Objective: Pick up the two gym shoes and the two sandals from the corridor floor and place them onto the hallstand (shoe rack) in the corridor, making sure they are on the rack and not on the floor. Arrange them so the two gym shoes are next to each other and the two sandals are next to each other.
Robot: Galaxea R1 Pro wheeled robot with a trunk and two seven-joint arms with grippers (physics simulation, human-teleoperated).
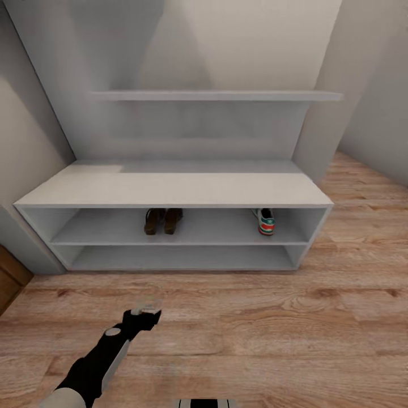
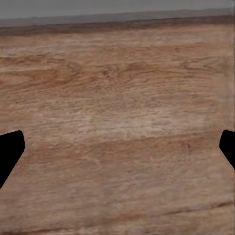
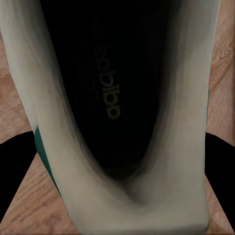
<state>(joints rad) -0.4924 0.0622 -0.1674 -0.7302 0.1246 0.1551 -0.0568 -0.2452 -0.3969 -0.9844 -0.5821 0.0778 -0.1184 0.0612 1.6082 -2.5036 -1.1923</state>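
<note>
Item: gym shoe (image 3: 122,117), white, green stripe at its side. Printing on the dark insole reads "adidas", seen turned on end. In the right wrist view the shoe sits between the two dark fingers (image 3: 14,166) of the right pincer (image 3: 117,169), opening toward the camera, wood floor (image 3: 14,103) behind it. The fingers flank it closely; the right pincer appears to be gripping this shoe.

Item: second gym shoe (image 1: 265,221), on the upper open shelf of the hallstand (image 1: 170,190), toward its right end, heel facing near.

Item: sandals (image 1: 162,220), dark brown, a pair touching side by side on the same shelf, left of centre, well apart from that trainer.

Item: left pincer (image 1: 146,310), over the corridor floor (image 1: 283,328) near the hallstand's front, fingers (image 2: 10,152) spread wide, holding nothing.
</note>
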